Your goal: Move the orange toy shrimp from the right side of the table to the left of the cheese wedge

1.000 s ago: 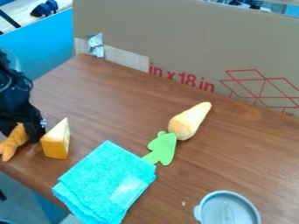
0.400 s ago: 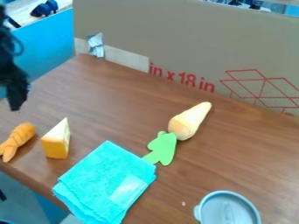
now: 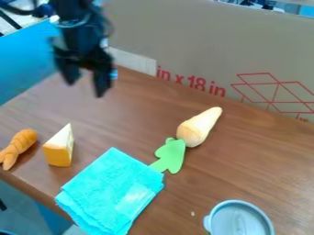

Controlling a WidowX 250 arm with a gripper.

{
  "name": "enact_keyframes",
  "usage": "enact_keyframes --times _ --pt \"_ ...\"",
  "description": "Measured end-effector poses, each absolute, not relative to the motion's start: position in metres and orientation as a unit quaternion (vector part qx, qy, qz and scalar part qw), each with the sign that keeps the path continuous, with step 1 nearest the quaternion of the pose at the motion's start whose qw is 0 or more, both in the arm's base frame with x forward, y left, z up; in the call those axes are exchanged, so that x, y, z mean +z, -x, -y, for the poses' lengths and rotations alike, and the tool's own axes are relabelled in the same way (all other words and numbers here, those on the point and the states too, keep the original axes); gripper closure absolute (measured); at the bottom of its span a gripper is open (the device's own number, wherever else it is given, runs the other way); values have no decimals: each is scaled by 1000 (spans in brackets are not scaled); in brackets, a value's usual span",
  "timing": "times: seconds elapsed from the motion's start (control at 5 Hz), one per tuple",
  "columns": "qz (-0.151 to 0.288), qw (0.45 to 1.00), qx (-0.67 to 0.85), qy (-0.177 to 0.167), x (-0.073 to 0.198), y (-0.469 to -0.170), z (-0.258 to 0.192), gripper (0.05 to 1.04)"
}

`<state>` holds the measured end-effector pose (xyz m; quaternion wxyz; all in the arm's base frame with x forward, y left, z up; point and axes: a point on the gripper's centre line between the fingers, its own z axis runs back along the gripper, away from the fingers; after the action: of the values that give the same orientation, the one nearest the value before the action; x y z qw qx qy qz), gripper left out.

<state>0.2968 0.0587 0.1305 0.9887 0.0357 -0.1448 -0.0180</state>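
Currently the claw (image 3: 87, 87) is up over the table (image 3: 141, 110), near the corner where the cardboard-side edge meets the blue-panel edge. Tips point down, spread, gap between them, nothing pinched.

Nearest items are well apart from it, closer to the table's lower-left edge:
- orange ridged toy (image 3: 19, 144): lying down beside the lower-left edge, forked end toward that edge
- cheese wedge (image 3: 58, 151): just right of the orange toy, not touching, standing with narrow end up; orange side, pale face

Rest of layout:
- turquoise cloth (image 3: 107, 188): folded, right of and below the wedge, reaches the lower-left edge, paler patch on top
- green leaf piece (image 3: 173, 158): flat, off the cloth's right side, stem end at the cloth
- tan cone-shaped toy (image 3: 199, 127): on its side, fat end against the leaf, thin end toward the cardboard-side edge
- grey round container (image 3: 240, 220): right of the cloth, partly cut off by the view, small tab on its left
- small pale crumb (image 3: 193, 213): between cloth and container

Cardboard (image 3: 215, 41) stands along the far edge, red print plus a pale tape strip (image 3: 135, 60) low on it. Blue panel (image 3: 25, 59) borders the left.
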Motion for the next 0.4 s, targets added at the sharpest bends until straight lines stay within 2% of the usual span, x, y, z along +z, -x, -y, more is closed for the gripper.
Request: enact_keyframes --times 0.2,0.4 --pt "152 985 -79 -30 133 -311 -12 82" --pt "152 984 -86 -30 133 -312 -8 82"
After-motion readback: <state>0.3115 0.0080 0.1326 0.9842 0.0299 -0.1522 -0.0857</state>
